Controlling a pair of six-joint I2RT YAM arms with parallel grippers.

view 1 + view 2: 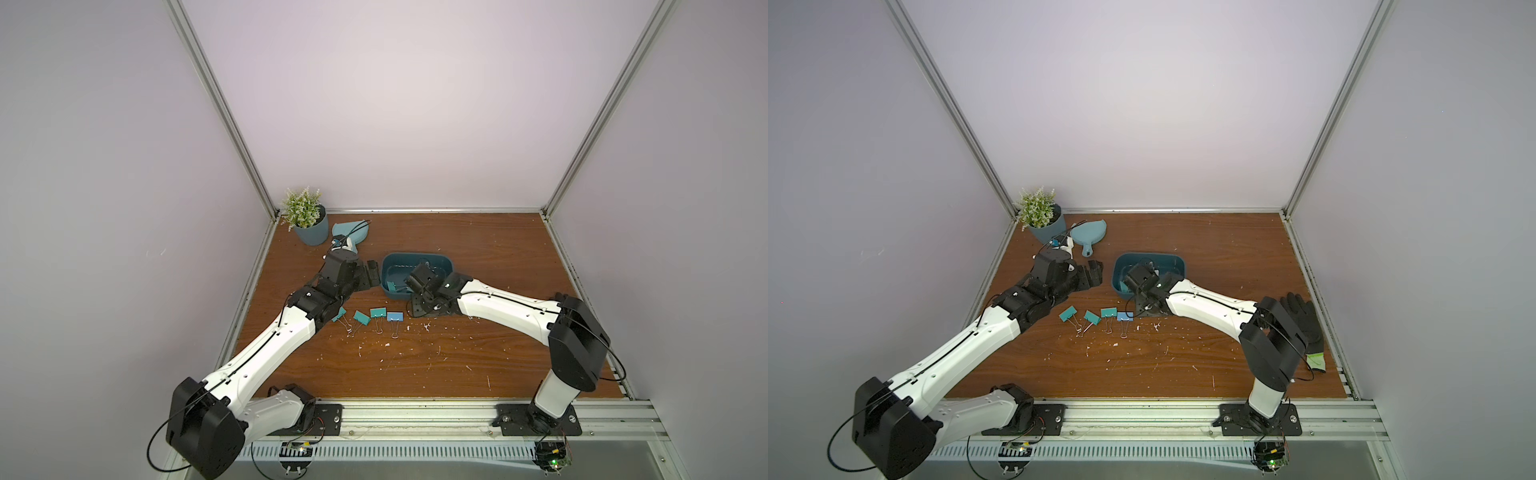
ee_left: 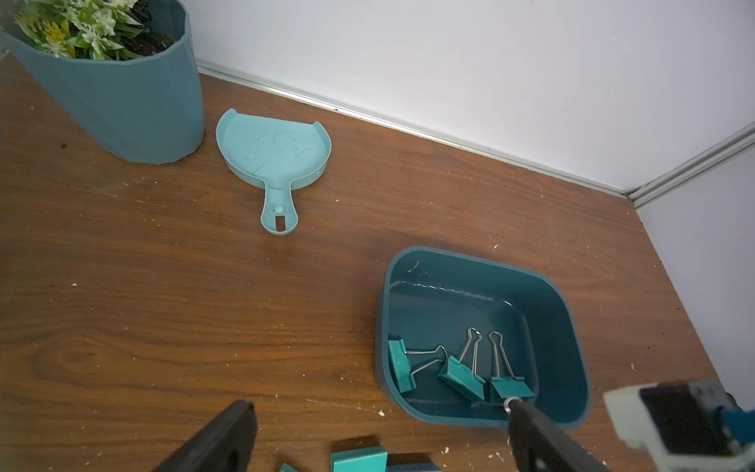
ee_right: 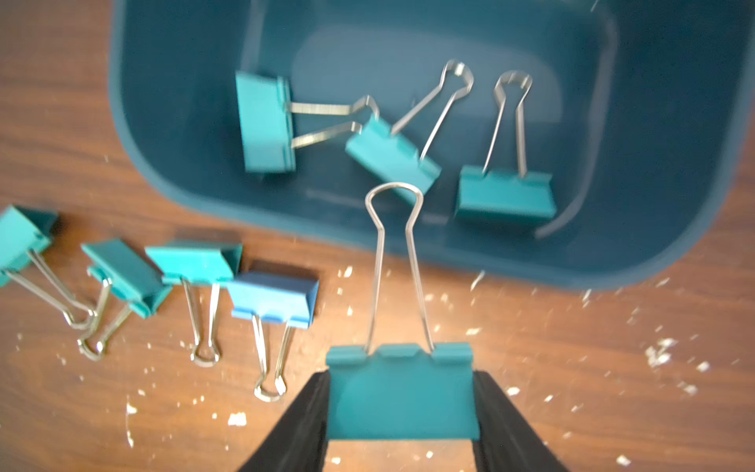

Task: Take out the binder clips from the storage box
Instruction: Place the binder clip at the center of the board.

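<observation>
The dark teal storage box [image 1: 415,255] stands mid-table, and three teal binder clips [image 3: 265,122] [image 3: 392,159] [image 3: 504,196] lie inside it. My right gripper [image 3: 402,392] is shut on the body of another teal binder clip [image 3: 402,408]. It holds that clip above the table just outside the box's near wall, wire handle pointing toward the box. Several clips lie in a row on the wood to the left, the light blue one [image 1: 395,316] nearest the box. My left gripper [image 2: 378,404] is open and holds nothing, beside the box's left wall [image 2: 382,327].
A round teal plant pot [image 1: 311,232] and a light-teal dustpan [image 1: 351,232] sit at the back left, behind my left wrist. A black glove [image 1: 1304,320] lies by the right edge behind the right arm. White flecks litter the wooden table [image 1: 415,365].
</observation>
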